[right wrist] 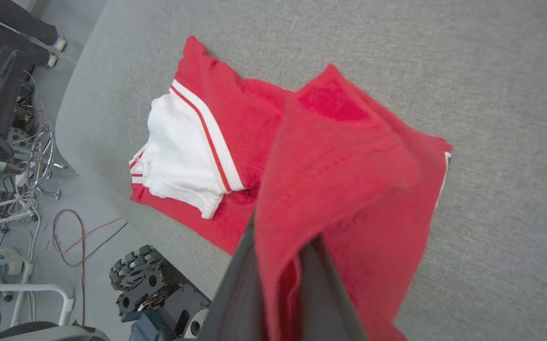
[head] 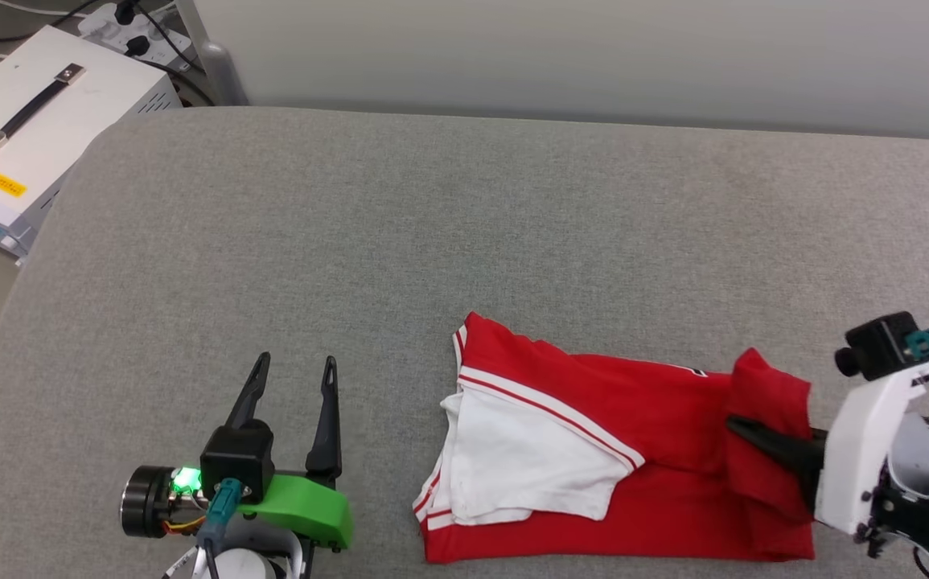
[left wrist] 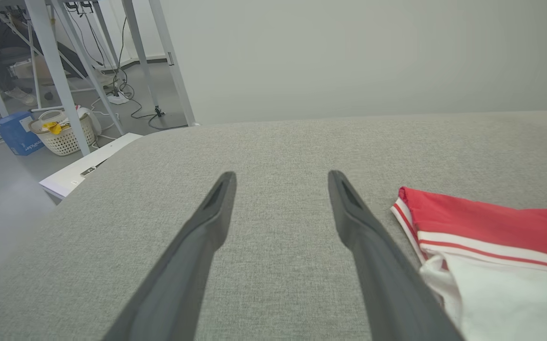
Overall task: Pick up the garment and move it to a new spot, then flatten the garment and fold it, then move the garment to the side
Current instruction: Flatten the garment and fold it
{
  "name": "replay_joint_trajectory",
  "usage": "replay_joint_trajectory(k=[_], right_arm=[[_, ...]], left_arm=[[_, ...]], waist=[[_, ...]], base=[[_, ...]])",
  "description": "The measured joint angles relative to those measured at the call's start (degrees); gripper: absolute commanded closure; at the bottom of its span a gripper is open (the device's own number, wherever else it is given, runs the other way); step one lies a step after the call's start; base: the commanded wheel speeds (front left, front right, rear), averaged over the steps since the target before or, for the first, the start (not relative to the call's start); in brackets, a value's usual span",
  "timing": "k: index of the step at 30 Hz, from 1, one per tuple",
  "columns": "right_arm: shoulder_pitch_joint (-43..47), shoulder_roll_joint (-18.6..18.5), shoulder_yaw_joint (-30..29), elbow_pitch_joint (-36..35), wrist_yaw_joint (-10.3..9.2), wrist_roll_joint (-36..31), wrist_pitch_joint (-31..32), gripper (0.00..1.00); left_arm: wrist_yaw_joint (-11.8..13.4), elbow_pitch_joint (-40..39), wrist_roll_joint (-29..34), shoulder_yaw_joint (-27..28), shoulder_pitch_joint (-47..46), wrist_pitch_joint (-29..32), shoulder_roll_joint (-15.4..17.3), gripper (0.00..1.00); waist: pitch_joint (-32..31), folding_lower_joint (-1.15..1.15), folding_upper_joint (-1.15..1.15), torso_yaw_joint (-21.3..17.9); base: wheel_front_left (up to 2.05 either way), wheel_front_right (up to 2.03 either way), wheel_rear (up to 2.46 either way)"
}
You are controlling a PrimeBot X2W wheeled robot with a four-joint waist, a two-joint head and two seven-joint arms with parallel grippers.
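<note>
Where the garment (head: 641, 482) lies on the near right part of the grey padded surface (head: 432, 225), it is a flat, roughly oblong fold of soft red knit. One short white sleeve (head: 520, 458) is spread across its left half, edged with red-and-white striped trim. At its right end a flap of the red cloth is lifted off the rest and drapes in loose folds over my right gripper (head: 754, 434), whose two dark fingers are pinched together on that flap. My left gripper (head: 295, 366) hangs over bare surface just left of the garment, touching nothing, its long tapered fingers spread wide with nothing between them. The surface is a coarse, woven-looking grey fabric with a rounded corner. Past that corner, on the floor, stands a white lattice basket (left wrist: 65, 137) with something yellow in it that I cannot identify, a blue box (left wrist: 15, 135) beside it. Nearer the corner sits a white case (head: 38, 121) with a black strap handle.
</note>
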Motion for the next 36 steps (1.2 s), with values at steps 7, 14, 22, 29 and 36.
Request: replay_joint_trajectory(k=[7, 14, 22, 29, 36], right_arm=[[-8.4, 5.1, 8.4, 2.0, 0.0, -4.9, 0.5, 1.0], [-16.1, 8.9, 17.5, 9.7, 0.0, -8.1, -1.2, 1.0], [-19.2, 12.0, 23.5, 22.8, 0.0, -9.4, -7.3, 1.0], [-20.0, 12.0, 25.7, 24.9, 0.01, -9.4, -13.1, 0.13], [-20.0, 8.1, 21.2, 18.1, 0.01, -14.1, -26.8, 0.0]], left_arm=[[-1.0, 0.1, 0.7, 0.5, -0.6, 0.0, -1.1, 0.0], [-1.7, 0.4, 1.1, 0.7, -1.9, 0.0, -1.7, 0.0], [-2.0, 0.5, 1.7, 0.9, -3.1, 0.0, -2.5, 0.0], [-2.0, 0.7, 1.7, 1.4, -3.0, 0.0, -2.9, 0.0], [-2.0, 0.8, 2.7, 2.8, -2.7, 0.0, -2.9, 0.0]], waist=[[2.1, 0.0, 0.0, 1.5], [3.9, 0.0, 0.0, 3.2], [5.4, 0.0, 0.0, 5.1], [5.2, 0.0, 0.0, 4.6], [2.9, 0.0, 0.0, 2.7]], base=[[0.0, 0.0, 0.0], [0.0, 0.0, 0.0], [0.0, 0.0, 0.0], [0.0, 0.0, 0.0], [0.0, 0.0, 0.0]])
